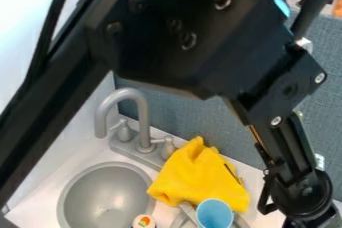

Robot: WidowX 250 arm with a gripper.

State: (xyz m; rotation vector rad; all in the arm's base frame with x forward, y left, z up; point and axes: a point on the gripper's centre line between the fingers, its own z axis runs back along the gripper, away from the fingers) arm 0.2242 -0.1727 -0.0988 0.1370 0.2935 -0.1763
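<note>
Black arm [194, 37], yours; yellow cloth [197, 177], blue cup [214, 214], both camera-left of your hand [315, 219]; grip state, you cannot tell.

You have the faucet [144, 128] behind the sink [101, 192], the cloth [198, 177] to the sink's right, the cup [214, 215] just before the cloth, and an object [143, 222] left of the cup.

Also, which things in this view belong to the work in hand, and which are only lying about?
Likely part of the work, being nearest to the lower end of the black metal robot arm:
crumpled yellow cloth
light-blue round cup

Only around it:
round grey sink basin
curved grey faucet
small white round object with an orange mark
</note>
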